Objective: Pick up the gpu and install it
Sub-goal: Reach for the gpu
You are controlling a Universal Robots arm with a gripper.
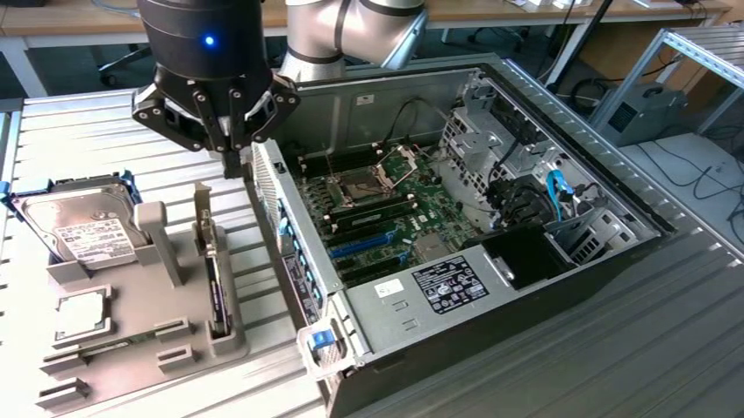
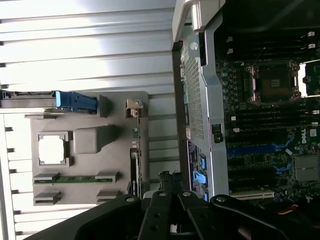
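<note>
Finding: the gpu (image 1: 211, 270) (image 2: 134, 160) stands on edge in the slot along the grey fixture (image 1: 163, 261) (image 2: 92, 142), on the side of the fixture nearest the open computer case (image 1: 279, 200). Its silver bracket end is uppermost in the exterior view. The card is not yet grasped and not installed.

The gripper (image 1: 235, 161) (image 2: 170, 176) hangs above the strip between the fixture and the case, alongside the card's length, near the case's perforated wall.

Recommendation, by judgement: the pick-up approach is the step in hand. A sound grasp needs the fingers parted wider than the card's thickness. They should straddle its top edge squarely near mid-length, and the card should come straight up out of the slot without twisting.

Jaws: drawn together, or nearly so. They hold nothing and touch nothing.
</note>
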